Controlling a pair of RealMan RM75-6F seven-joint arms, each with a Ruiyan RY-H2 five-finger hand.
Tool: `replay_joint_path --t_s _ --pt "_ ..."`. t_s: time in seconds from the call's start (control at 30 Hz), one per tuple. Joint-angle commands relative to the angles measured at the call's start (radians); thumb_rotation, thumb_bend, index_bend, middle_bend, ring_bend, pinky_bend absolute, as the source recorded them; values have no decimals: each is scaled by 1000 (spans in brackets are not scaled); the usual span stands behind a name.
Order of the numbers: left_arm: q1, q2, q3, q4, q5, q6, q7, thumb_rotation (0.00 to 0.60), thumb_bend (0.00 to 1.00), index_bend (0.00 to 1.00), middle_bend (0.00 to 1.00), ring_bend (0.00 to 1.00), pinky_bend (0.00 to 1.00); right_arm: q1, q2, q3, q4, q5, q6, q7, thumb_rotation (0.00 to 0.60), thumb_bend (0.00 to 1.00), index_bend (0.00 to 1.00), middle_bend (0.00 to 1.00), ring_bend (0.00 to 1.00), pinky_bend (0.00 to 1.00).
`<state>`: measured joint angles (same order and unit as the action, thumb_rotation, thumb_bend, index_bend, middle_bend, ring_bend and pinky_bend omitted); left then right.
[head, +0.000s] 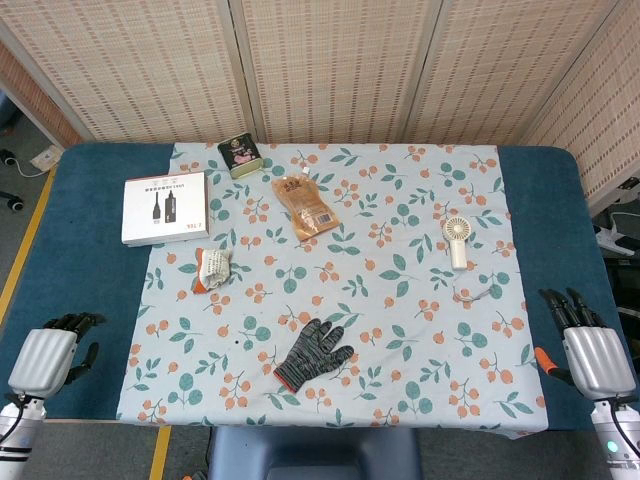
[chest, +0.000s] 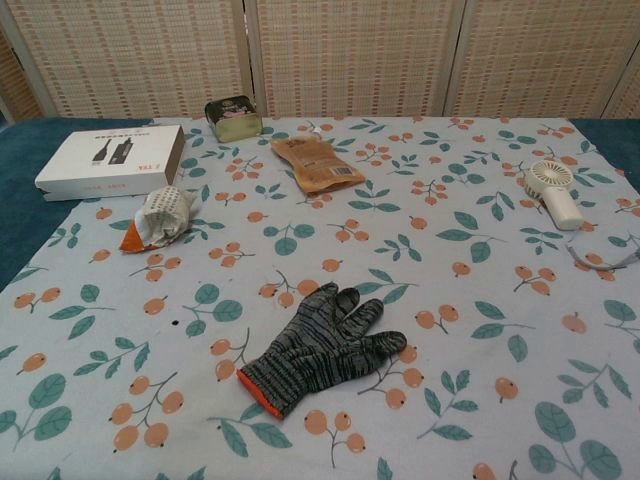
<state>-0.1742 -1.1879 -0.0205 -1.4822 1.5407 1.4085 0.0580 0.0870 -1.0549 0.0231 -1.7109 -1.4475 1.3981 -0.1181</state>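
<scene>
a grey knitted work glove with an orange cuff (head: 313, 352) lies flat near the front edge of the bench (head: 95, 260), midway between both hands. the left hand (head: 50, 355) and right hand (head: 588, 350) rest empty at the front corners, fingers loosely apart. best approached from above, probably pinching the cuff.

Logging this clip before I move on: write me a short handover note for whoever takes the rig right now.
Left robot hand: open, holding nothing, at the near left table edge.
Right robot hand: open, holding nothing, at the near right edge.
Grey knit glove lies flat on the floral cloth, near centre, about midway between the two.
White box, tin, orange pouch, crumpled packet and handheld fan lie farther back.
Nothing picked up yet; everything remains untouched.
</scene>
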Motion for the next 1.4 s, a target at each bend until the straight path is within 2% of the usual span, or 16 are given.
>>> replay_joint_path --t_s 0.03,0.33,0.43,0.5,0.6,0.63,0.7,0.77,0.93,1.07,1.27,1.4 --pt "2 1 0 -2 -3 2 3 600 491 329 360 330 459 3 -2 0 3 6 -13 8 600 188 97 85 0 239" --pt "6 2 3 -9 -1 11 11 600 492 329 362 330 459 10 -9 -1 8 18 -37 19 600 188 105 102 0 240" --pt "2 0 0 -1 -9 2 2 600 491 329 363 330 460 11 -31 11 38 17 -21 3 600 242 163 232 59 246" --pt "3 3 -1 -2 -17 -2 -5 600 491 329 364 330 460 10 -58 24 68 18 2 -11 600 317 213 399 204 314" --pt "8 11 1 -12 -12 8 -15 600 492 330 366 330 461 22 -89 45 105 46 -6 -38 600 431 268 688 539 603" --pt "11 14 3 -15 -9 14 -17 600 492 329 367 330 461 33 -88 49 107 60 -30 -42 600 459 274 744 597 661" --pt "17 19 6 -19 -1 28 -18 600 492 329 368 330 461 67 -70 58 86 109 -116 -42 600 518 271 807 656 718" --pt "24 23 7 -27 2 40 -17 600 491 329 370 330 461 111 -42 72 58 168 -211 -60 600 557 254 821 665 726" --pt "25 24 5 -33 1 44 -11 600 491 329 374 330 461 206 -30 116 58 296 -359 -123 600 628 179 830 666 727" --pt "22 27 9 -38 -6 26 -4 600 491 330 376 330 461 281 -25 152 64 450 -483 -136 600 656 122 833 665 727" --pt "23 31 8 -43 -4 30 -9 600 491 330 381 330 461 365 -67 173 128 585 -546 -177 600 670 89 833 665 727" --pt "22 31 8 -41 -5 26 -11 600 491 332 382 330 461 404 -112 177 177 621 -564 -182 600 671 89 833 665 727"
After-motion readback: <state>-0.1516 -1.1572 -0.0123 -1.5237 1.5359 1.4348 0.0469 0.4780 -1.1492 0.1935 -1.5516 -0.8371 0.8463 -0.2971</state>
